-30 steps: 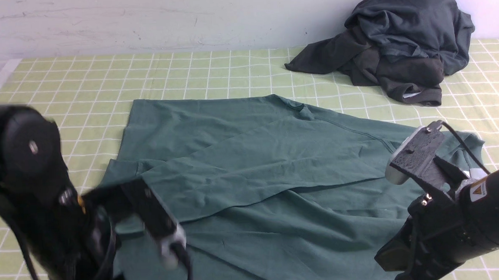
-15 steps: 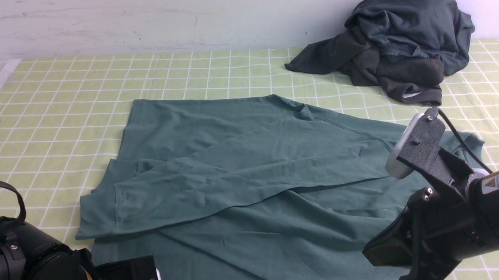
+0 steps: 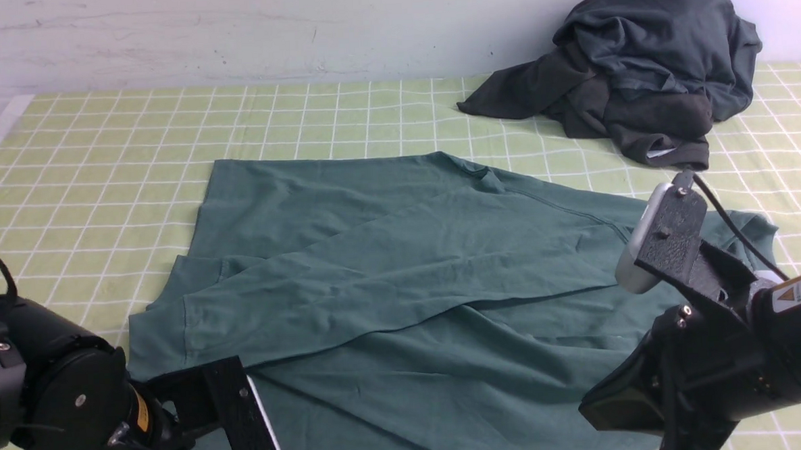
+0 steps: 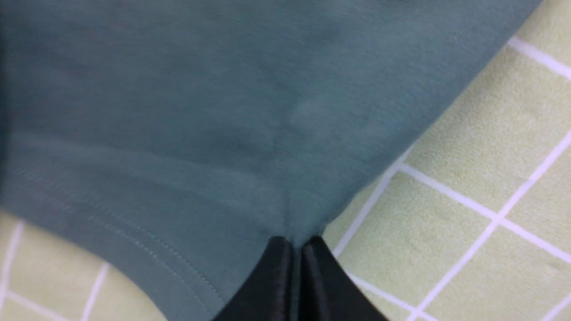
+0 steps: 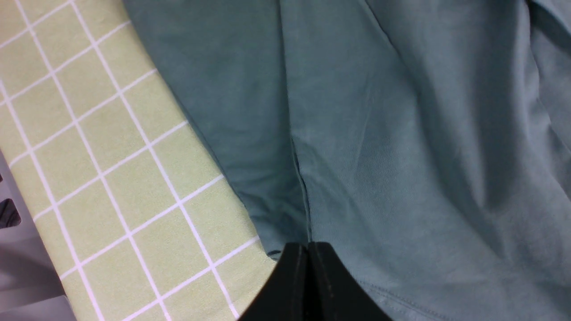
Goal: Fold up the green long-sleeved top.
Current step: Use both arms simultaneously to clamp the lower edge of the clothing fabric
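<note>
Sleeve lies folded across the green top; left gripper clamps its cloth at the tips, right gripper is shut on nothing above it, body fold apparently not yet done.

Front overview; wrist views close (sharing top).

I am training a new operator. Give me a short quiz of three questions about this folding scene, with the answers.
1. True or false: the left gripper hangs open above the green top.
2. Where does the dark clothes pile lie? A: on the green top. B: apart from it, at the far right, near the wall. C: under the green top.
3. What is the right gripper shut on?
Key: 1 false, it is shut on the top's edge. 2 B. 3 nothing, it hangs above the green top.
</note>
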Motion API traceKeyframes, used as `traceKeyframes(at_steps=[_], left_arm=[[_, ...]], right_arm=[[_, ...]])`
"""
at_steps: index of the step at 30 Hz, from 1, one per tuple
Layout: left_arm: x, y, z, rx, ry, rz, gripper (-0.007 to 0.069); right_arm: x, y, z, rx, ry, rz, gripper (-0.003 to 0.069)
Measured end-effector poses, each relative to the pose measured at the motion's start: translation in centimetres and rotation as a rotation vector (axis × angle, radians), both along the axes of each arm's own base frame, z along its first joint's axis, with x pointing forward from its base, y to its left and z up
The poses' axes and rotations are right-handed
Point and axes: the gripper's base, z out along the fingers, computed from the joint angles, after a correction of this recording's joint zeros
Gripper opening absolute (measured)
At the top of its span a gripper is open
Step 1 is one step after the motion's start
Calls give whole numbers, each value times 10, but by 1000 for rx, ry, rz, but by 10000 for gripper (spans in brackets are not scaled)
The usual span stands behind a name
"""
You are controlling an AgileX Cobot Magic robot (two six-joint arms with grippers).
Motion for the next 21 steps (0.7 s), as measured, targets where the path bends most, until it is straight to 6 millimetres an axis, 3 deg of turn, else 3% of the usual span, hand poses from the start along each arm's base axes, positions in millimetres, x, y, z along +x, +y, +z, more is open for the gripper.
traceKeyframes(at_steps=[7, 11, 16, 19, 21], left_arm=[[0, -3, 9, -55, 17, 130, -4], [-2, -6, 9, -94, 40, 187, -4], [-3, -9, 9, -124, 56, 216, -4], [-3, -9, 9, -133, 61, 223, -4], [-4, -9, 9, -136, 62, 224, -4]], right_arm=[[-6, 5, 19, 82, -163, 148, -16], [-2, 2, 26, -4, -290, 240, -16], [19, -11, -1, -318, -343, 353, 1], [38, -16, -32, -497, -284, 401, 70], [41, -17, -39, -533, -267, 415, 95]])
